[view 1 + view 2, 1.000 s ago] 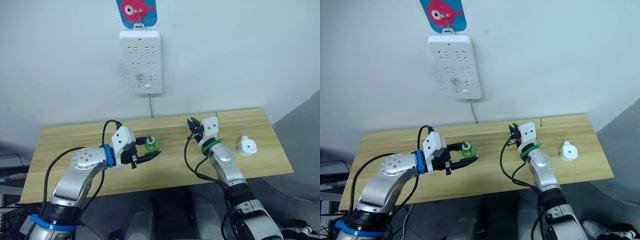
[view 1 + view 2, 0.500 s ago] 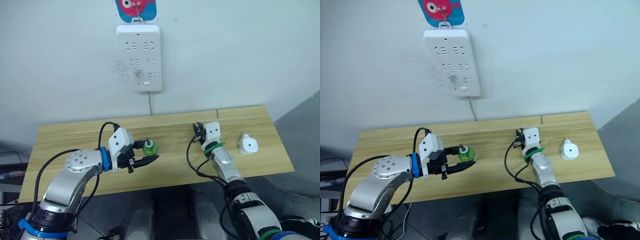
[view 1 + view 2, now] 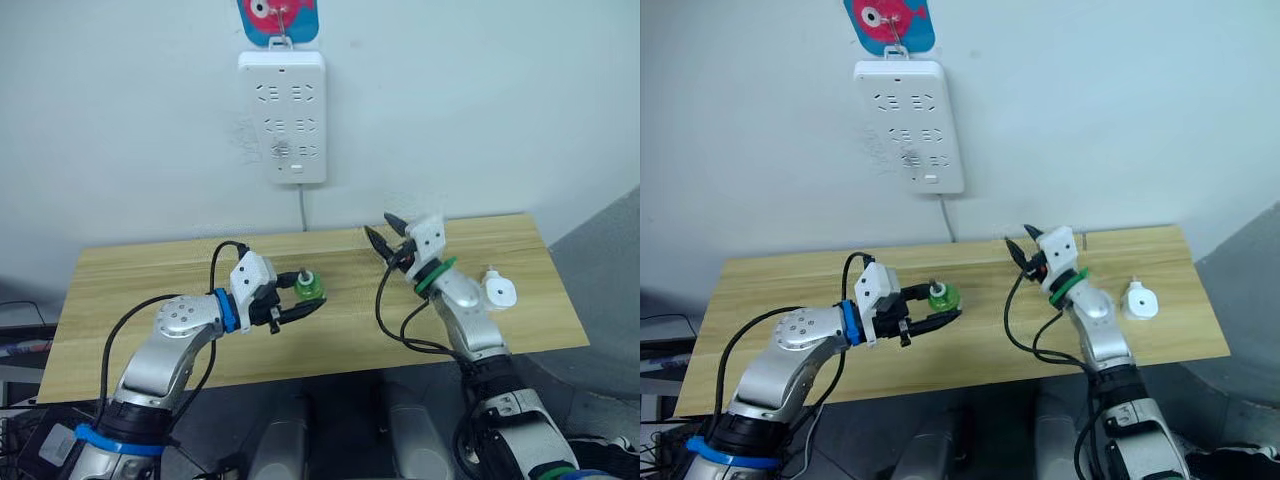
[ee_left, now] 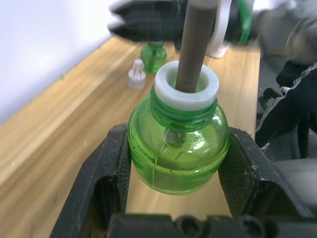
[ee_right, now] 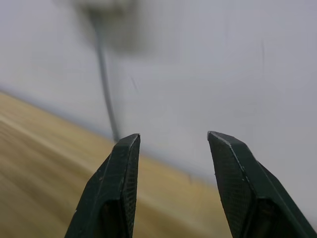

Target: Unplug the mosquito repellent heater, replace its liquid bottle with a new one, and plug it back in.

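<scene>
My left gripper (image 4: pixel 173 163) is clamped on a green bottle (image 4: pixel 178 148) with a wick (image 4: pixel 195 44) in its neck. My right gripper (image 3: pixel 385 232) hangs spread, empty. The heater (image 3: pixel 499 290) lies on the table (image 3: pixel 130 280), near the right edge.

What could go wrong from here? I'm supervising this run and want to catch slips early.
The left gripper holds the green bottle by its round belly, wick bare, so it might slip or tip. The heater lies near the table edge, close beside the right arm; a swing of the open right gripper could knock it off.
</scene>
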Tool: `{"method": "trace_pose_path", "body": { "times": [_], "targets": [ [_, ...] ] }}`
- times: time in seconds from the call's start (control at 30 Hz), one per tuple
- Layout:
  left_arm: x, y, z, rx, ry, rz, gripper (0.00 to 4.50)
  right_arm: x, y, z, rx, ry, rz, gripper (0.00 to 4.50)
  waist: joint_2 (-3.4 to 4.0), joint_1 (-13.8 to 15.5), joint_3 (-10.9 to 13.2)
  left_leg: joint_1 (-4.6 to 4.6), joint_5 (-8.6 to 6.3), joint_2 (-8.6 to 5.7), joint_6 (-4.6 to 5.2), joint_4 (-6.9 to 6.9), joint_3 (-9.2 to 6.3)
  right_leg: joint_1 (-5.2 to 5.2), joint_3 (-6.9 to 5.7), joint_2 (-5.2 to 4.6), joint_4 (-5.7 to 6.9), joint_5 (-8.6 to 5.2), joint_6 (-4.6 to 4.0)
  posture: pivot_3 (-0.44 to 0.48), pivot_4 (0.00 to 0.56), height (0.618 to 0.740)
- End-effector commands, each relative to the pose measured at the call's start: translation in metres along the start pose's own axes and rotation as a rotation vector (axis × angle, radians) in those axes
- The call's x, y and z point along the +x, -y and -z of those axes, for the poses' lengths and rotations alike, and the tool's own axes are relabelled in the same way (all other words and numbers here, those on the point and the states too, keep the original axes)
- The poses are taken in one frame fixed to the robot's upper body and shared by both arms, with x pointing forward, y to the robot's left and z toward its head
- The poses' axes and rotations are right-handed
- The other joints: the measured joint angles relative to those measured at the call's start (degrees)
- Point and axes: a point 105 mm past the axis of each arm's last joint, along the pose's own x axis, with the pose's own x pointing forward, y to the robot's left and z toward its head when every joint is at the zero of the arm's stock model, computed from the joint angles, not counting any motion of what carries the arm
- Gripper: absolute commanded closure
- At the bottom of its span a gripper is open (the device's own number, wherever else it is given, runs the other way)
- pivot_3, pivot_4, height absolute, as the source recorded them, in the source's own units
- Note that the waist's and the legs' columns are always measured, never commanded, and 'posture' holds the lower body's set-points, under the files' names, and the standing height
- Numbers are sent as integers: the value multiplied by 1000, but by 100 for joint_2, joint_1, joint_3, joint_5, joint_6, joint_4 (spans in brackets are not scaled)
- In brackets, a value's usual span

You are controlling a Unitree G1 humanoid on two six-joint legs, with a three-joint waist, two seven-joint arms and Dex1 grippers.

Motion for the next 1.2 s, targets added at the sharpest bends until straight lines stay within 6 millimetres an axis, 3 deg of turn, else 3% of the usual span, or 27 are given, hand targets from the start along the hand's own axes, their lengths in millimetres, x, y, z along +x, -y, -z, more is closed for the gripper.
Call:
{"method": "trace_pose_path", "body": {
  "times": [0.03, 0.13, 0.3, 0.67, 1.07, 1.2],
  "targets": [
    [7, -7, -15, 66, 49, 43, 2274, -8, -28, -57, 34, 8, -391, 2269, 24, 27, -43, -5, 0, -1, -1, -1, -3, -3, -5, -1, -3, 0, 0, -88, 222, 740],
    [8, -4, -22, 88, 31, 147, 2274, -26, -36, -82, 99, -57, -590, 2269, 11, 37, -97, -24, 0, -9, 0, 6, -5, -13, -9, -2, -7, 1, 2, -88, 206, 740],
    [14, -5, -40, 111, 38, 221, 2274, -43, -59, -85, 119, -132, -732, 2269, -12, 46, -205, -25, 0, -4, 0, 0, -28, -4, -27, -4, -25, 1, 2, -94, 206, 740],
    [22, -4, -58, 110, 68, 258, 2274, -25, -75, -78, 120, -105, -632, 2269, -15, 19, -215, -25, 1, -12, -1, 6, -25, -7, -20, -5, -14, 2, 1, -98, 223, 740],
    [27, 2, -64, 97, 84, 273, 2274, -20, -86, -68, 68, -117, -667, 2269, -14, 13, -215, -23, 1, -12, -1, 8, -25, -7, -19, -5, -8, 2, 1, -96, 229, 740],
    [26, 2, -62, 97, 78, 273, 2274, -25, -84, -65, 40, -121, -690, 3185, -14, 13, -215, -23, 1, -12, -1, 8, -25, -7, -21, -5, -7, 2, 1, -95, 235, 740]
  ]
}}
